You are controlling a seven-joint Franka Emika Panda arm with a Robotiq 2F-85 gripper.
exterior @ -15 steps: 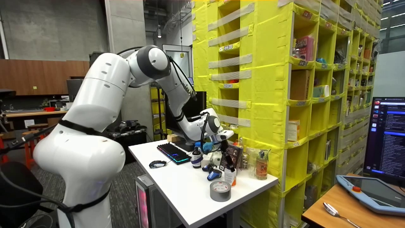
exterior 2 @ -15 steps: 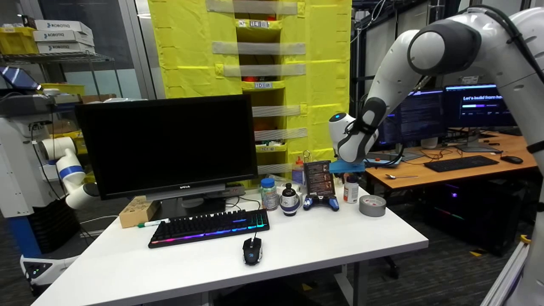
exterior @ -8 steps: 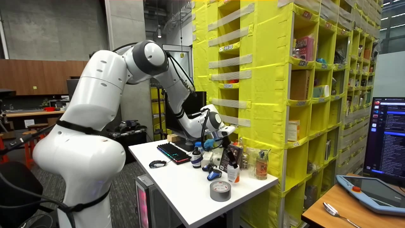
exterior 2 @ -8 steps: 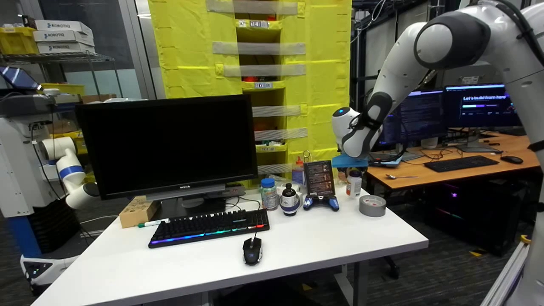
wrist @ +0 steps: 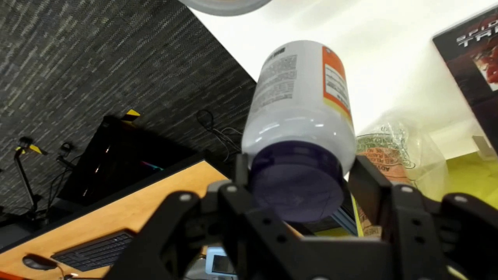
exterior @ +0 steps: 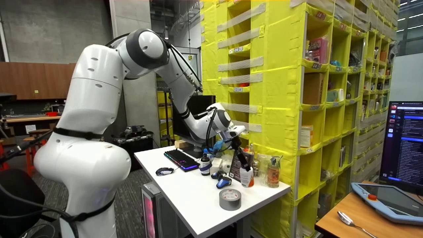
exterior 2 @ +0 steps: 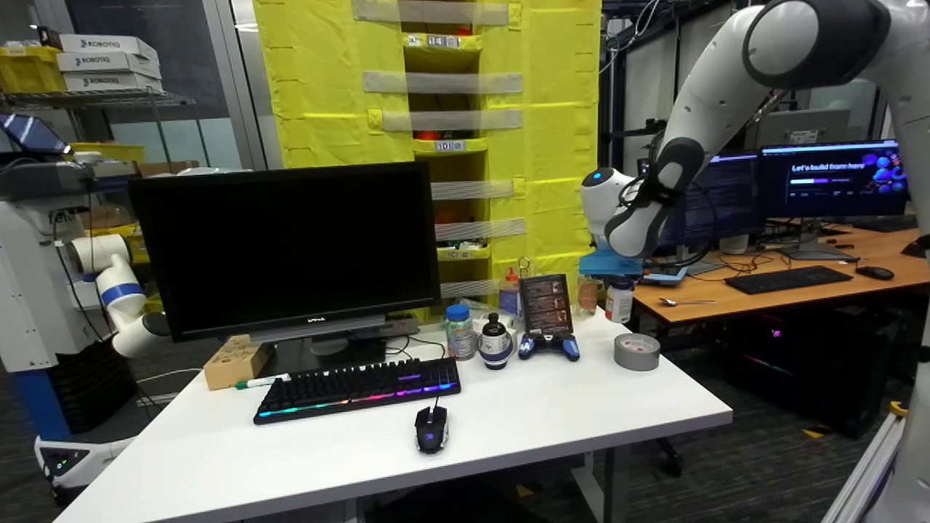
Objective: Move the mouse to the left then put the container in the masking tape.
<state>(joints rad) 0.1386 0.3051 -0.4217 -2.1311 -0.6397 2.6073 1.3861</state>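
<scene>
The gripper (wrist: pixel 302 173) has the white bottle (wrist: pixel 299 97) pinched up top, one finger on each side of the purple cap (wrist: pixel 297 198), and the orange patch on the label is easy to spot in the wrist view. Going by both exterior views together, the bottle looks to be up in the air, more or less upright, over by the edge of the white table (exterior 2: pixel 545 414). The gray tape roll (exterior: pixel 230 204) lies flat with its hole facing up, near that edge and a bit apart from the bottle. A blue game controller (exterior: pixel 224 182) sits near the roll, just in front of a dark case (exterior 2: pixel 546 305) standing at a tilt, and there's a pump bottle (exterior: pixel 273 176) by the corner. The mouse (exterior 2: pixel 431 430) is well away from all that, on the table just beside the lit-up keyboard (exterior 2: pixel 363 392). A dark little bottle (exterior 2: pixel 495 345) and a jar with a blue lid (exterior 2: pixel 460 341) stand side by side near one end of the keyboard, and the monitor (exterior 2: pixel 290 254) behind is black.
</scene>
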